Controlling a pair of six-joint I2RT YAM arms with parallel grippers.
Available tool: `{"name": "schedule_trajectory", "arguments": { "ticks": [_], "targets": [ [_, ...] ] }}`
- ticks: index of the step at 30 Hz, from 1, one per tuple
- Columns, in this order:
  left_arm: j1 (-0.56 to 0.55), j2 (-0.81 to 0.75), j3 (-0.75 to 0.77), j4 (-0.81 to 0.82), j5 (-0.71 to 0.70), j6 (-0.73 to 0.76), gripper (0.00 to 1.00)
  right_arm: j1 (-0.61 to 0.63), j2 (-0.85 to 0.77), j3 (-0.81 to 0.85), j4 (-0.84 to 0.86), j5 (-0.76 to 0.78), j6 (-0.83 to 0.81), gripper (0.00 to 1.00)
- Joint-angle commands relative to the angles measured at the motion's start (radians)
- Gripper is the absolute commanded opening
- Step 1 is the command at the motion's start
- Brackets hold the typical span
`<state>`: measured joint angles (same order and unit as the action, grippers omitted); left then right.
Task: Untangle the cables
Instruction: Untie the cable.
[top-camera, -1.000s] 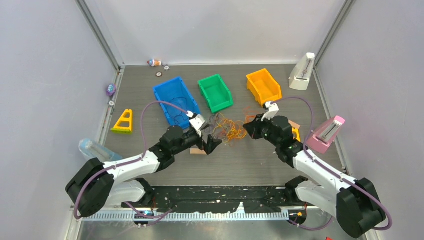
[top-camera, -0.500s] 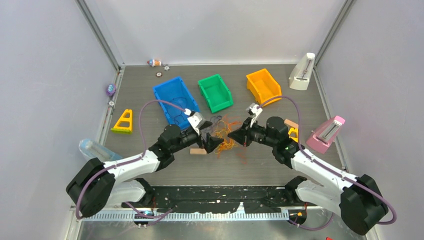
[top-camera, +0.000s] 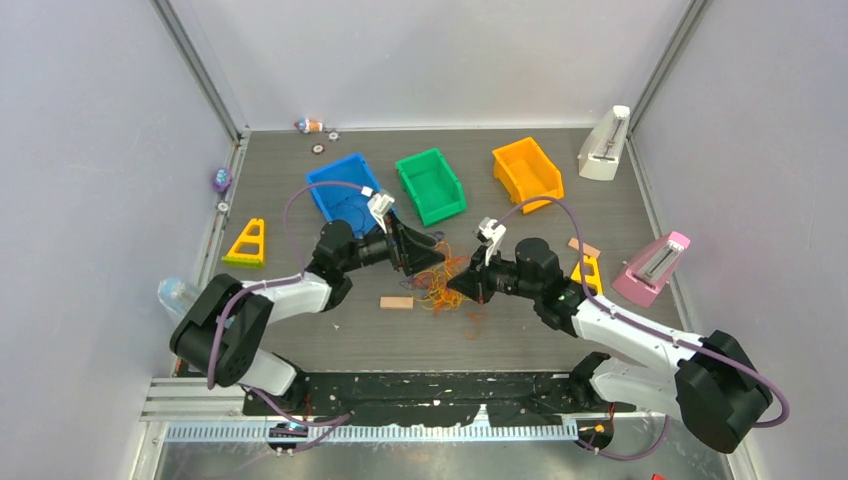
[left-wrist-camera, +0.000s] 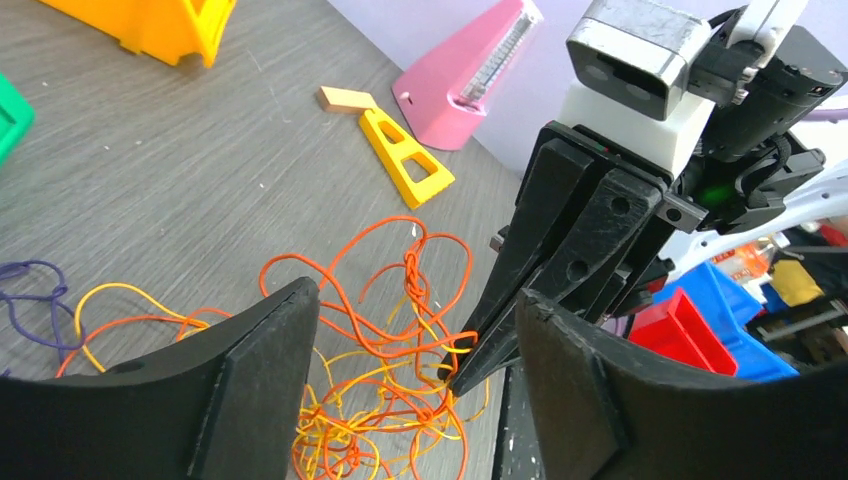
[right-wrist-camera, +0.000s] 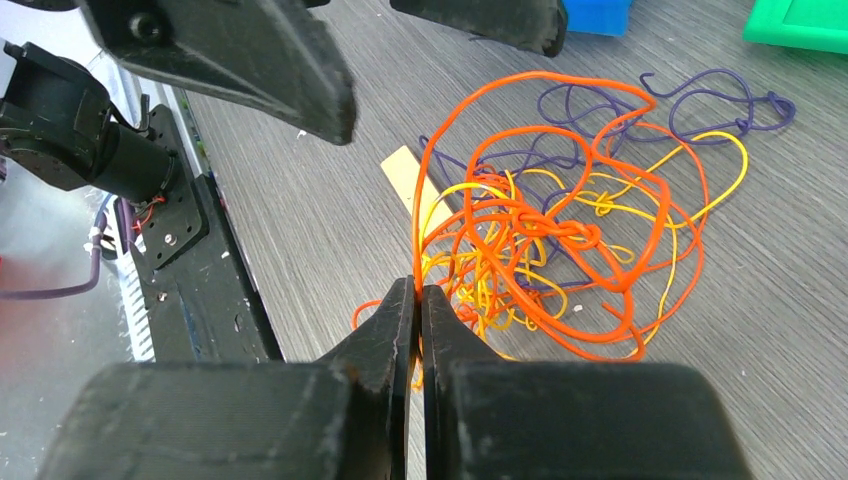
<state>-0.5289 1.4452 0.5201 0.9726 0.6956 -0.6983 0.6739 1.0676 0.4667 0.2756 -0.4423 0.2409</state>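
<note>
The cables (top-camera: 445, 282) lie as a loose tangle of orange, yellow and purple strands on the grey table, mid-front. My right gripper (top-camera: 455, 289) comes in low from the right, shut on one orange strand at the tangle's near edge. In the right wrist view the strand rises from its closed tips (right-wrist-camera: 415, 290) into the cables (right-wrist-camera: 560, 230). My left gripper (top-camera: 432, 258) hovers at the tangle's far-left side, open. In the left wrist view its jaws (left-wrist-camera: 415, 300) straddle the cables (left-wrist-camera: 385, 350) without touching them, and the right gripper's tip (left-wrist-camera: 465, 375) shows between them.
A blue bin (top-camera: 345, 195), a green bin (top-camera: 430, 185) and an orange bin (top-camera: 527, 172) stand behind the tangle. A small wooden block (top-camera: 396, 302) lies just left of it. Yellow triangles (top-camera: 247, 243) (top-camera: 590, 270), a pink wedge (top-camera: 652, 268) and a white wedge (top-camera: 605, 145) sit at the sides.
My right gripper has travelled left, pulling its orange strand and shifting the tangle nearer. My left gripper has swung back and up from beside the wooden block to over the tangle's far side.
</note>
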Motion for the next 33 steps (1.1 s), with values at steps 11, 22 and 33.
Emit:
{"name": "schedule_trajectory", "arguments": {
  "ticks": [11,22,33],
  "targets": [
    [-0.033,0.003,0.052,-0.065,0.036,0.11,0.0,0.026,-0.047,-0.008,0.003,0.168,-0.042,0.35],
    [-0.07,-0.11,-0.001,-0.16,-0.077,0.276,0.0,0.026,-0.332,-0.192,-0.138,0.372,0.11,0.94],
    [-0.148,-0.152,0.013,-0.309,-0.159,0.437,0.0,0.027,-0.517,-0.284,-0.206,0.523,0.238,1.0]
  ]
}}
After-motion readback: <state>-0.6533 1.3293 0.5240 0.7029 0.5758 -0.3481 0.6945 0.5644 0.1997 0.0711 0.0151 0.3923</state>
